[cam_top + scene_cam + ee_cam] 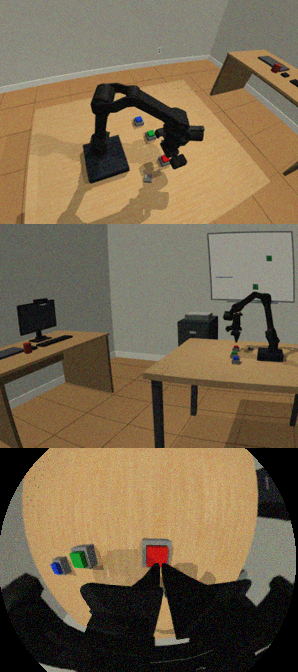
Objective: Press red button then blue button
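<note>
The red button [165, 158] [236, 346] [157, 554] sits on a grey base. Its cap stands up from the base. My gripper [237, 341] [159, 566] is shut and empty, pointing down. In the exterior view the fingertips are a little above the red button; in the wrist view they overlap the near edge of its cap. A small gap seems to remain below the tips, and I see no clear contact. The blue button [138, 119] [236, 358] [56, 568] is the farthest of the row from the gripper, with its cap up.
The green button [150, 133] [234, 353] [78, 559] stands between the red and blue ones. A small grey block [147, 178] [250, 348] lies on the table near the red button, towards the arm's base [106, 161] [270, 355].
</note>
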{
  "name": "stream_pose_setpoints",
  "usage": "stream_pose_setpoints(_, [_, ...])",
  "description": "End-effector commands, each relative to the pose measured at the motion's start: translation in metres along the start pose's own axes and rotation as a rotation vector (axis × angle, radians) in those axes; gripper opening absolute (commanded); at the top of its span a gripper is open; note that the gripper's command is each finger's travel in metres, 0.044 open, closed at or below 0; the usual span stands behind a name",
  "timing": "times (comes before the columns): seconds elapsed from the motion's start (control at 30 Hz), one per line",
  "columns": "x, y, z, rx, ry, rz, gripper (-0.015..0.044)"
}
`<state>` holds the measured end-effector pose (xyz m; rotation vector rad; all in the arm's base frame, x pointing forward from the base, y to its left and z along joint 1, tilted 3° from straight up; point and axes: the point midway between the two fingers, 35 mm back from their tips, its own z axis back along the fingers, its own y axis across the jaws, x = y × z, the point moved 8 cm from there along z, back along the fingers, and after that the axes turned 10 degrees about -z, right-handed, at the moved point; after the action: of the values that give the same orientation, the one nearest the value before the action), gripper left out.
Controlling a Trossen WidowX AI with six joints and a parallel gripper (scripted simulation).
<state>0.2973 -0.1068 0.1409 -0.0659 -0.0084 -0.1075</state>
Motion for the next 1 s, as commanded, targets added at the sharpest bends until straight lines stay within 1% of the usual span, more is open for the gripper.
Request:
stream_pose_setpoints(0.0, [0.0,0.0,-0.001,0.005,-0.003,0.003,0.002])
stream_pose_setpoints(0.67, [0.0,0.0,-0.032,0.005,-0.003,0.003,0.002])
stream_pose_setpoints(0.97, [0.0,0.0,-0.033,0.005,-0.003,0.003,0.002])
